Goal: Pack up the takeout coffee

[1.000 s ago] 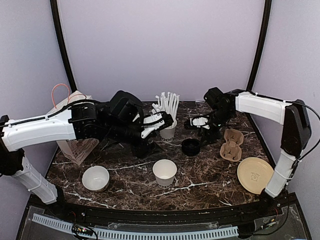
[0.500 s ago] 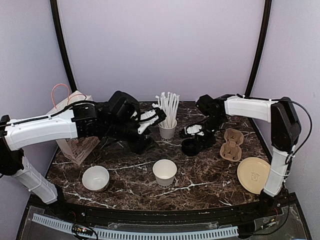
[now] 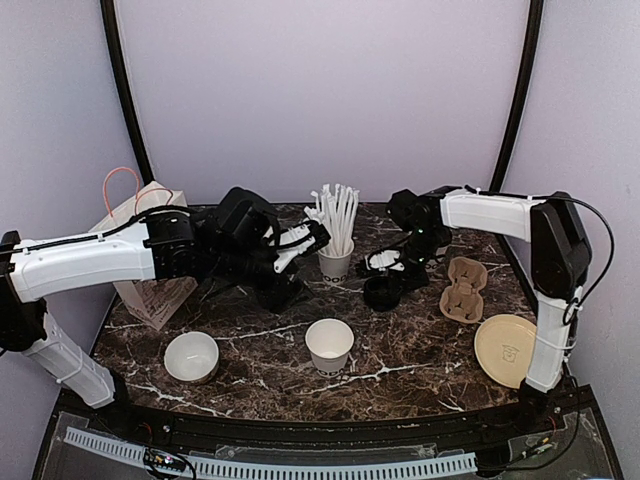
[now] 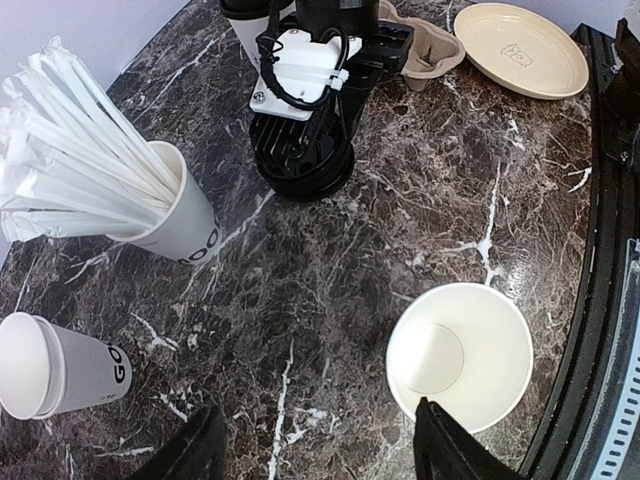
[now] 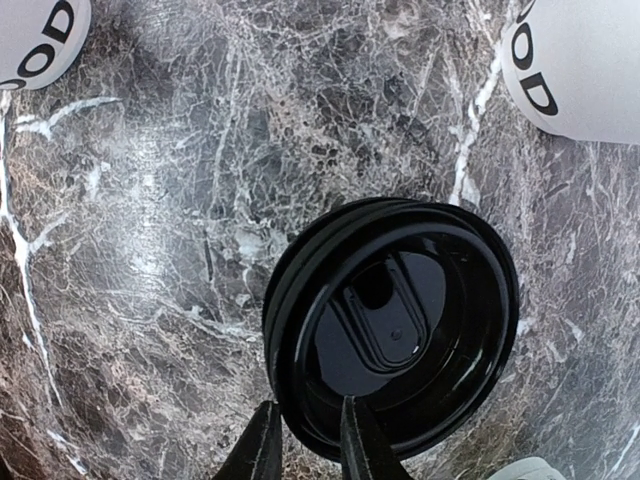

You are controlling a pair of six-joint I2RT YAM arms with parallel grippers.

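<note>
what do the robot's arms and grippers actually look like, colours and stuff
They match: the left arm and right arm have white boxy shells between chunky black joints, with thin black cables running along them. The left gripper has dark tapering fingers. The right gripper has a white housing with a looped black cable. No markings are readable.

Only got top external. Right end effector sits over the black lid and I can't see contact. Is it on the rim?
Observer: Right wrist view: near rim of the black lid sits between the fingertips of the right end effector. Clamped or not, can't tell.
Operator: Left end effector carrying anything?
Observer: No. Left wrist view: left end effector open, only the marble table between its fingers.
Operator: Anything hidden under the left arm?
Observer: White lettered cups, apparently nested, apart from the straw cup.
</note>
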